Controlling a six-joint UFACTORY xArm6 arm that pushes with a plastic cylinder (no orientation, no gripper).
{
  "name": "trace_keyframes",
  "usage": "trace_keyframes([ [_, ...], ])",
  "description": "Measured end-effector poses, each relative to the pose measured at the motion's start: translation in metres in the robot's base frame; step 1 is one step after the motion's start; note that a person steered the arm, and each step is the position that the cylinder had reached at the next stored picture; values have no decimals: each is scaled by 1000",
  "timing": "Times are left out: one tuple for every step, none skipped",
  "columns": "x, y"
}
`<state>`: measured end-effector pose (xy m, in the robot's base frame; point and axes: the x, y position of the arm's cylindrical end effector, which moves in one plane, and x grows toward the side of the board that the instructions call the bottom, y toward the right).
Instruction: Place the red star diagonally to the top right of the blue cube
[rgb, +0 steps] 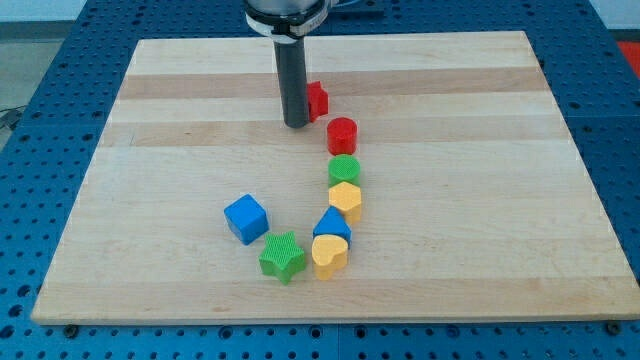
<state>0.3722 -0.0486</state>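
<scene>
near the view's bottom, left to right: blue cube (246, 218), green star (283, 256), yellow heart (329, 255). my tip (296, 123), a bare rod with no fingers, touches a red block (317, 100), probably the star, well up-right of the cube.

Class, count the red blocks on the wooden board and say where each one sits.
2. One red block sits near the view's top, touching the right side of my tip, which partly hides it. The red cylinder lies just below-right of it, heading the column of blocks. None seems fully hidden.
</scene>
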Motion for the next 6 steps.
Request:
trace_keyframes([
  [-3, -14],
  [-17, -27],
  [-37, -29],
  [-44, -16],
  [-41, 6],
  [-40, 10],
])
